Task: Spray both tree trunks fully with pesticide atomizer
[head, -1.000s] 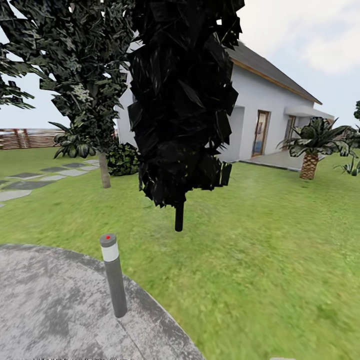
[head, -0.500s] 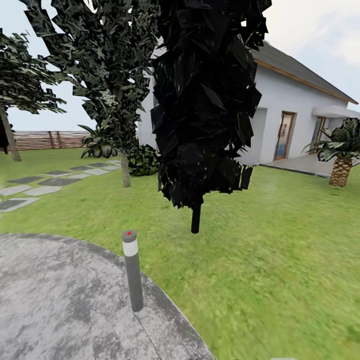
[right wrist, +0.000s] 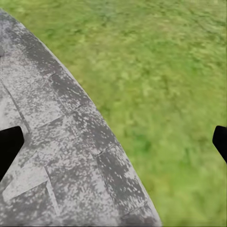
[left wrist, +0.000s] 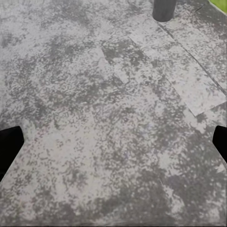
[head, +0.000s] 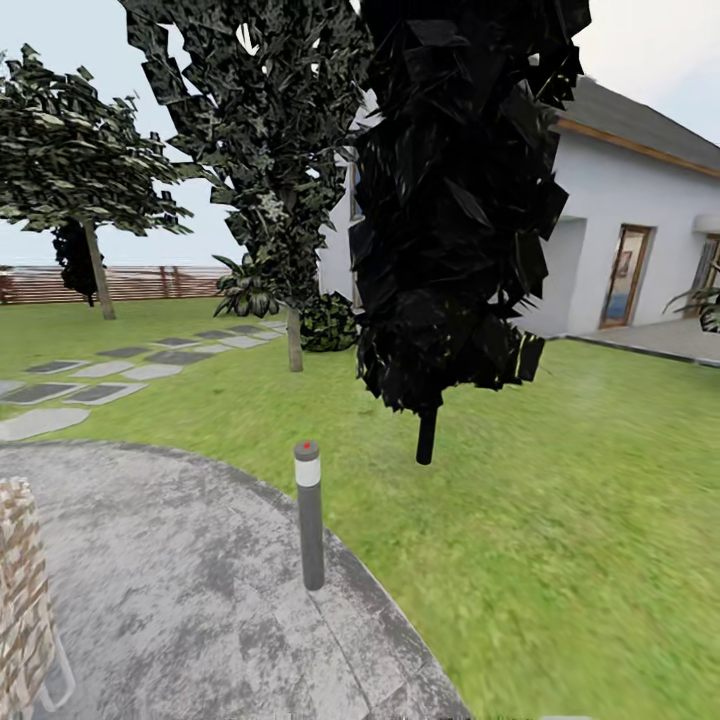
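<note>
The pesticide atomizer is out of view. In the head view, two trees rise from the garden lawn: one (head: 97, 270) at far left by the fence and a nearer one with a pale trunk (head: 294, 340) beside the stepping stones. The grass floor (head: 560, 520) spreads to the right. My left gripper (left wrist: 113, 146) hangs open over grey paving, its dark fingertips (left wrist: 9, 144) at the picture's edges. Above the edge where paving meets grass, my right gripper (right wrist: 113, 146) is open too, holding nothing.
A black cone-shaped tree (head: 450, 200) on a thin stem stands just ahead. A grey bollard light (head: 309, 515) stands at the round paved patch's rim (head: 250, 490). A woven wicker object (head: 20, 590) is at lower left. White house (head: 640, 240) at right, brown slat fence (head: 150, 283) behind.
The camera has turned left, so everything slid right in the picture. The far-left tree and the wicker object came into view, and the palm by the house partly left it.
</note>
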### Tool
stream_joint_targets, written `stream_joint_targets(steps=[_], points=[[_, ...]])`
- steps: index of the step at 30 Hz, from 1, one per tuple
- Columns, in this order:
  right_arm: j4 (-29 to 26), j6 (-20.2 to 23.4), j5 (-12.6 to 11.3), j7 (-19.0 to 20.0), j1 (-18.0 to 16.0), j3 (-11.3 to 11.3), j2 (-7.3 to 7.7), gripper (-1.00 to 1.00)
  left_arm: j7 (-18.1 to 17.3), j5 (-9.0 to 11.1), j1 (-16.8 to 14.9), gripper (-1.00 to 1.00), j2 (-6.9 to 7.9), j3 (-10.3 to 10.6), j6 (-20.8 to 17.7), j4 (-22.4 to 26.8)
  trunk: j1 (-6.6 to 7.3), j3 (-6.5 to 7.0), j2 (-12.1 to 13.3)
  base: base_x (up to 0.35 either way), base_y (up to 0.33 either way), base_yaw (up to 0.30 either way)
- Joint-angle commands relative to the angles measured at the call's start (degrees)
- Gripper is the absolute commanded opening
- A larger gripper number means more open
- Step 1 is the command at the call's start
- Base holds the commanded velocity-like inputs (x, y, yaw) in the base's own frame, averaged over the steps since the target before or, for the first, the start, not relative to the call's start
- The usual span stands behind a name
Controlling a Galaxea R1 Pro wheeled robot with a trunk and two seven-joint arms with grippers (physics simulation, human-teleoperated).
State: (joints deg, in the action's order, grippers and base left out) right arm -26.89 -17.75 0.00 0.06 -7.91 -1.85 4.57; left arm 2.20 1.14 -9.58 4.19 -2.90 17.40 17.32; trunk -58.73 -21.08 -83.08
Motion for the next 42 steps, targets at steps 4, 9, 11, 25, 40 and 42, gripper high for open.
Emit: stream_joint_targets(steps=[4,9,11,25,40,42], points=[[0.0,0.0,0.0,0.0,0.0,0.0,0.00,1.00,0.0,0.0,0.0,1.00,0.02,0.0,0.0,0.0,0.00,0.20,0.0,-0.335,0.000,0.251],[0.0,0.0,0.0,0.0,0.0,0.0,0.00,1.00,0.0,0.0,0.0,1.00,0.03,0.0,0.0,0.0,0.00,0.44,0.0,-0.311,0.000,0.251],[0.0,0.0,0.0,0.0,0.0,0.0,0.00,1.00,0.0,0.0,0.0,1.00,0.03,0.0,0.0,0.0,0.00,0.53,0.0,-0.211,0.000,0.251],[0.0,0.0,0.0,0.0,0.0,0.0,0.00,1.00,0.0,0.1,0.0,1.00,0.03,-0.1,0.0,0.0,0.00,1.21,0.0,0.023,-0.063,0.249],[-13.3,1.0,6.4,0.0,-9.8,4.7,-11.27,1.00,0.0,0.0,-23.9,1.00,0.59,0.1,-10.3,3.8,0.00,1.29,0.0,0.055,-0.078,0.029],[-13.8,3.6,8.8,-0.1,-13.9,5.7,-14.11,1.00,0.0,0.0,-27.5,1.00,0.65,0.1,-13.4,4.1,0.00,1.29,0.0,0.000,0.000,0.000]])
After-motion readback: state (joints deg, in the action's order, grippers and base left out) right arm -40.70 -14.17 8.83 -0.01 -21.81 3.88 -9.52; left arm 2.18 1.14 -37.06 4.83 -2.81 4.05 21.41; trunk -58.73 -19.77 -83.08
